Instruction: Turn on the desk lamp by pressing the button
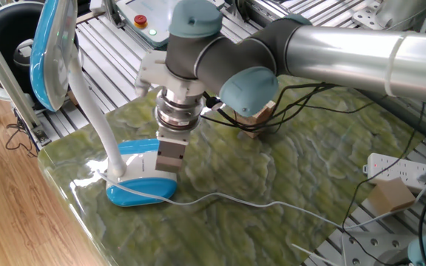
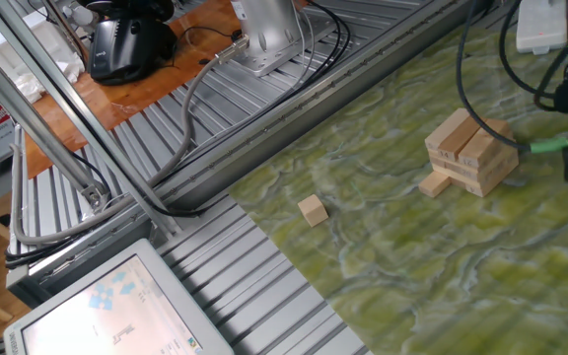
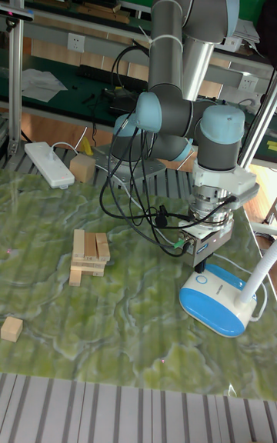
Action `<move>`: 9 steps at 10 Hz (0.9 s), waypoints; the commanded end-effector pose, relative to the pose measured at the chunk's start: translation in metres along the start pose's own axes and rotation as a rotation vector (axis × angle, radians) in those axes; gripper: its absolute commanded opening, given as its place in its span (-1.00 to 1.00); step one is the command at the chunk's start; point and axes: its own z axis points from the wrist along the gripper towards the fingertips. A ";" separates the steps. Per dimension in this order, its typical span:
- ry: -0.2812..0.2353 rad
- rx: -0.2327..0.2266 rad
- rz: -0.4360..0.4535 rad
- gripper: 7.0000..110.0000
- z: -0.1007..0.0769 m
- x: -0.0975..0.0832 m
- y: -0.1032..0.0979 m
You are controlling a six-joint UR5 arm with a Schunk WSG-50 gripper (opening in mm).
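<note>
The desk lamp stands at the table's left corner, with its blue-and-white base (image 1: 137,188), white gooseneck (image 1: 95,111) and big blue-rimmed head (image 1: 50,52). Its white cord (image 1: 235,199) trails right over the table. In the tall fixed view the button (image 3: 202,279), white with a pale blue ring, shows on the far-left end of the base (image 3: 223,306). My gripper (image 3: 201,262) points straight down just above that end of the base, its tip close over the button. From one fixed view the gripper (image 1: 169,161) hides the button. No view shows a gap or contact at the fingertips.
A stack of wooden blocks (image 3: 90,254) and a small wooden cube (image 3: 11,328) lie on the green mat. A white power strip (image 1: 409,171) and a cardboard box (image 1: 390,196) sit at the right. A grey control box with a red button (image 1: 140,20) is behind the lamp.
</note>
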 end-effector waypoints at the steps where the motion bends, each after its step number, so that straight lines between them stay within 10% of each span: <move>1: -0.006 0.004 0.010 -1.00 0.006 -0.011 -0.005; 9: 0.030 0.018 -0.042 -1.00 0.006 0.001 -0.008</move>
